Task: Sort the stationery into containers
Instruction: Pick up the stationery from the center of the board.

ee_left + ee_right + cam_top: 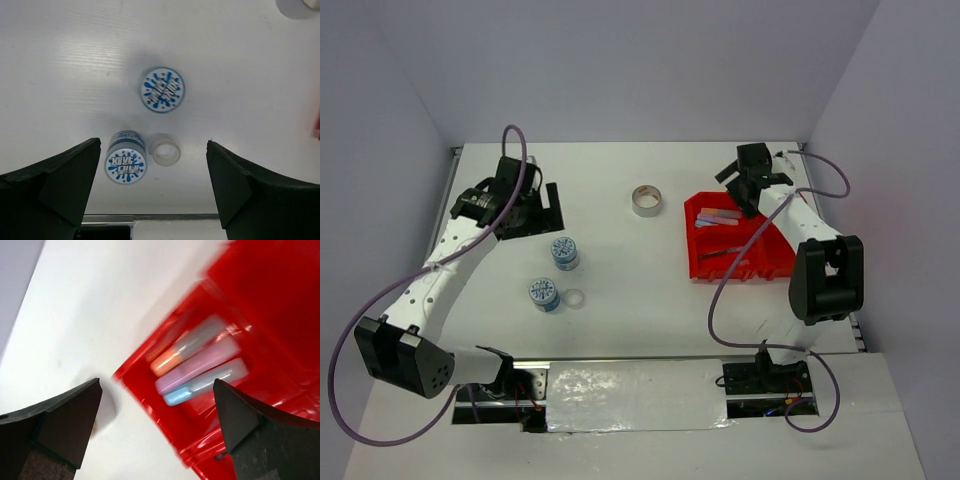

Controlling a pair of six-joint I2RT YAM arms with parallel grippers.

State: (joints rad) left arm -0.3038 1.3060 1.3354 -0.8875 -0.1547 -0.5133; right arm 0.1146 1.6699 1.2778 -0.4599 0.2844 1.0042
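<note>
The red bin tray (689, 238) stands on the table's right side, split into 4 compartments. In its far left one, 3 stubby markers lie side by side: orange marker (186, 349), lilac marker (197, 366), light-blue marker (206, 382). Thin pens (722, 253) lie in the near left one. The grey tape roll (645, 200) lies flat left of the tray. Further left stand the far patterned jar and the near patterned jar, with the clear tape ring (165, 149) flat just beside the near one

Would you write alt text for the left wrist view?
A round blue-white patterned jar sits on the white table; a nearer matching jar sits beside a small clear tape ring, framed by the open left pincer.
</note>
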